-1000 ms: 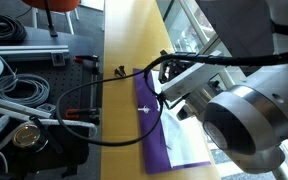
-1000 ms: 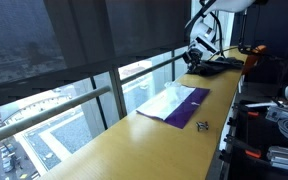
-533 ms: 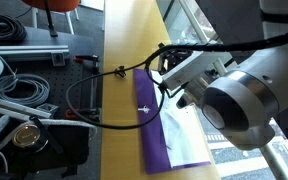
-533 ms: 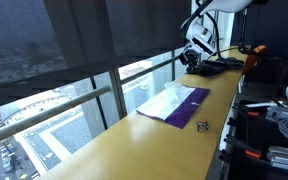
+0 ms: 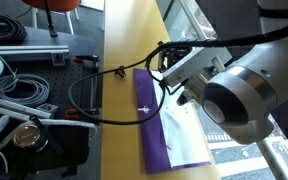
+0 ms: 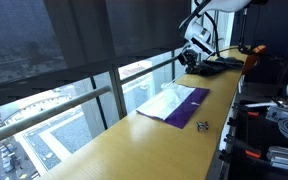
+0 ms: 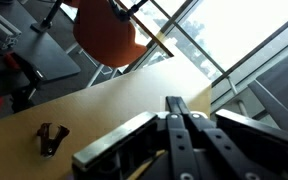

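**Pincer up in the air, clip down on the table**

In my wrist view the pincer (image 7: 181, 104) comes in at the bottom middle of the frame. Its two fingers sit together with nothing between them. The small black clip (image 7: 52, 138) lies at the lower left on the yellow table (image 7: 94, 115) (well apart from the fingers). An orange chair (image 7: 104, 30) fills the top. In an exterior view the pincer (image 6: 192, 57) hangs at the upper right, above the table. The purple cloth (image 6: 187, 106) lies in the middle with a white sheet (image 6: 164, 100) on it, and the clip (image 6: 202, 125) sits near its lower edge
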### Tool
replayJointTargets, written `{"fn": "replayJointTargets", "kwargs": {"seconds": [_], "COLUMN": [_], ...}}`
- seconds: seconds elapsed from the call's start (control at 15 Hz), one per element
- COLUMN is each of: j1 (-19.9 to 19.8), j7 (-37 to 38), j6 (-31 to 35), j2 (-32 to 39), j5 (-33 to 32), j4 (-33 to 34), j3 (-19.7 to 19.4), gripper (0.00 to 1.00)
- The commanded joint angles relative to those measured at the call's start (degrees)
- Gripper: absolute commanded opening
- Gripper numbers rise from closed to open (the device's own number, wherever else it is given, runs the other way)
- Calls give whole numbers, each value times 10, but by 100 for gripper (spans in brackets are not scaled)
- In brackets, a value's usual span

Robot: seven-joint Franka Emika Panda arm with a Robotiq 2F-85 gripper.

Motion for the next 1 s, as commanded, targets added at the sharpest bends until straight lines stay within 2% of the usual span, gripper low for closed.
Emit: {"fn": "replayJointTargets", "kwargs": {"seconds": [0.0, 0.2, 0.93], "j1": [-10, -18, 7], "j7": [-4, -7, -3], "j6": [2, 3, 18], "j2": [-22, -31, -32], "j5": [-17, -29, -19], "j4": [-12, -15, -23], "j3": [-4, -7, 7], "gripper": [0, 0, 0]}}
